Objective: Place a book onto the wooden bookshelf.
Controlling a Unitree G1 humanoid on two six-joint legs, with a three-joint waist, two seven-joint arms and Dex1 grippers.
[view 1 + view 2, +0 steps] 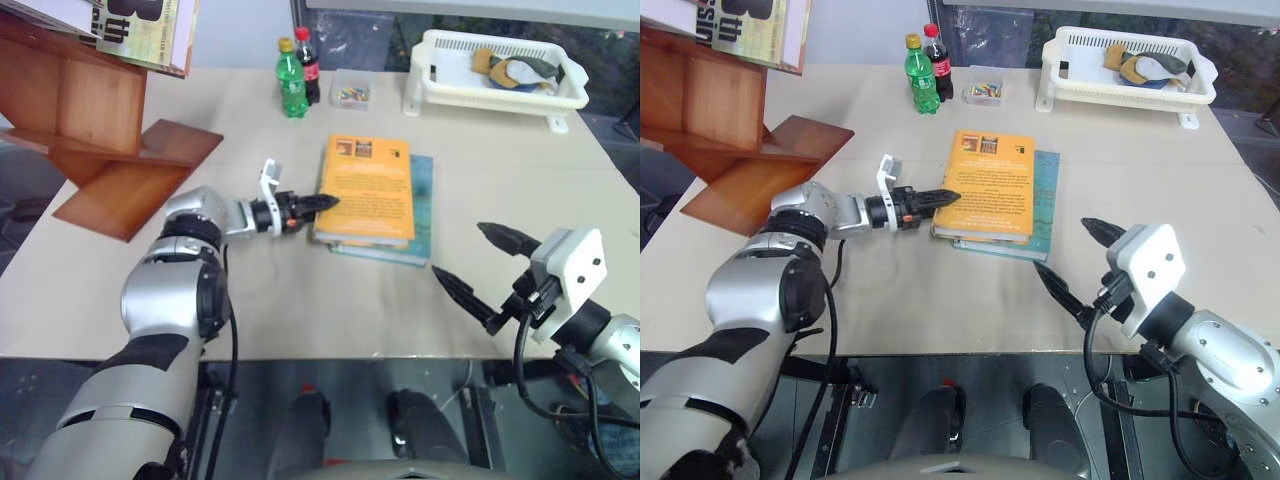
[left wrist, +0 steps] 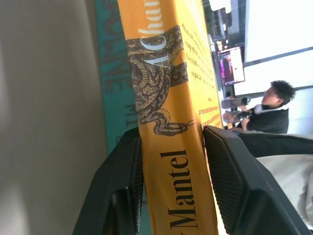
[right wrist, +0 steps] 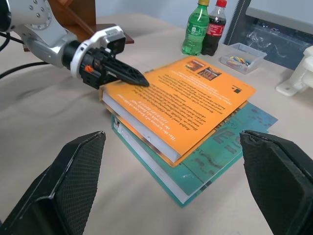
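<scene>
so two stacked books: left pincer (image 1: 322, 203) grips the orange book (image 1: 368, 188), right pincer (image 1: 478, 262) gapes wide.

Teal book (image 1: 420, 215), bottles (image 1: 298, 75), basket (image 1: 500, 95)

Beige table (image 1: 300, 300), dark floor (image 1: 620, 130)

Thick orange-yellow paperback book (image 1: 366, 188), dark lettering and a snake drawing on its spine, white page edges; thin teal book (image 1: 421, 212) beneath; reddish-brown polished wooden bookshelf (image 1: 95, 140); white slatted plastic basket (image 1: 500, 92).
</scene>
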